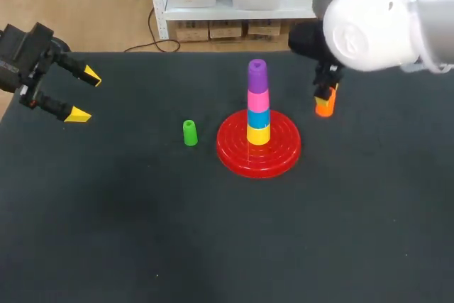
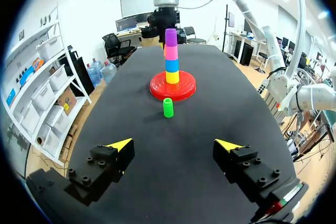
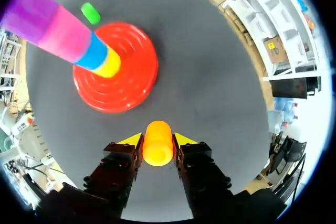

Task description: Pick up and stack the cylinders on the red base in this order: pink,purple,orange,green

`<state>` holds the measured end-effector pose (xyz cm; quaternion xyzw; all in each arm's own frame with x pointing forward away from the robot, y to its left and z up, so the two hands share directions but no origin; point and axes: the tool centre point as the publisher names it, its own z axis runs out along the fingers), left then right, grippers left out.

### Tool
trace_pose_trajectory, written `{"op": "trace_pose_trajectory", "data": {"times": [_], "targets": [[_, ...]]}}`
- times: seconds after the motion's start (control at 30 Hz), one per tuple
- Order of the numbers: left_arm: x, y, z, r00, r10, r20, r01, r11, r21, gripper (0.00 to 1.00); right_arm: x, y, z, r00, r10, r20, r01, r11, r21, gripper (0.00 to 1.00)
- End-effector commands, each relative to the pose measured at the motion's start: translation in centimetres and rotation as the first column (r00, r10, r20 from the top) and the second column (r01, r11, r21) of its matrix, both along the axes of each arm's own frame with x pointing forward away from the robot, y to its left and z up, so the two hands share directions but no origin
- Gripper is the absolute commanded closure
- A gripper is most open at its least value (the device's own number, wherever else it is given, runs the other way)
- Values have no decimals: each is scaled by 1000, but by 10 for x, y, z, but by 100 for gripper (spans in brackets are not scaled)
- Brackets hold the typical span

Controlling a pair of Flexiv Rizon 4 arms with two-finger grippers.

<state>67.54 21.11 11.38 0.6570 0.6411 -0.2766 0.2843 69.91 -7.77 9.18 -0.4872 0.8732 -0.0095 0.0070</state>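
The right end effector pinches the orange cylinder from two sides, its yellow tips pressed against the cylinder's flanks, just beside the red base on that base's right. The cylinder has left the bench. With pink and purple already up, orange is judged the piece in hand. Doing it well likely means lifting straight until the cylinder rides clear above the tower on the base, then crossing to the base's centre, not swinging low into the column. The cylinder should hang upright and square over the top piece, come down slowly, and be let go only once seated. A side nudge to so tall a stack could topple it.

By count, starting nearest the head camera: one red base. One green cylinder stands upright on the bench just left of the base, apart from it. Four cylinders are stacked on the base's centre: one yellow cylinder at the bottom, one blue cylinder, one pink cylinder and one purple cylinder on top. There is one orange cylinder, making six cylinders in all. There are two end effectors. The left end effector hangs well left of the base, fingers spread wide, holding nothing.
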Motion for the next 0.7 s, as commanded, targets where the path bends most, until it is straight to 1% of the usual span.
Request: {"op": "trace_pose_trajectory", "data": {"times": [0.03, 0.1, 0.13, 0.2, 0.23, 0.27, 0.3, 0.37, 0.5, 0.7], "targets": [[-1, 0, 0, 1000, 1, 3, -1, 1000, 1, 0, -8, 5, 47, 1000, 9, 29, -8, 1000, -18, 100], [-1, 0, 0, 1000, 1, 3, -1, 1000, 1, 0, -6, 12, 65, 999, 5, 35, -5, 1000, -23, 100], [-1, 0, 0, 1000, 1, 3, -1, 1000, 1, 0, -6, 17, 75, 998, 21, 55, -20, 1000, -23, 100], [-1, 0, 0, 1000, 1, 3, -1, 1000, 1, 0, -5, 29, 92, 998, 42, 55, -40, 999, -31, 100], [-1, 0, 0, 1000, 1, 3, -1, 1000, 1, 0, -6, 38, 100, 996, 60, 69, -58, 998, -26, 100], [-1, 0, 0, 1000, 1, 3, -1, 1000, 1, 0, -7, 46, 107, 995, 77, 58, -76, 997, -15, 100], [-1, 0, 0, 1000, 1, 3, -1, 1000, 1, 0, -8, 54, 112, 995, 78, 59, -77, 997, -23, 100], [-1, 0, 0, 1000, 1, 3, -1, 1000, 1, 0, -11, 71, 123, 992, 108, 72, -108, 994, -11, 100], [-1, 0, 0, 1000, 1, 3, -1, 1000, 1, 0, -16, 94, 140, 985, 148, 89, -144, 988, -47, 100], [-1, 0, 0, 1000, 1, 3, -1, 1000, 1, 0, -19, 108, 153, 982, 161, 101, -155, 986, -66, 100]]}}
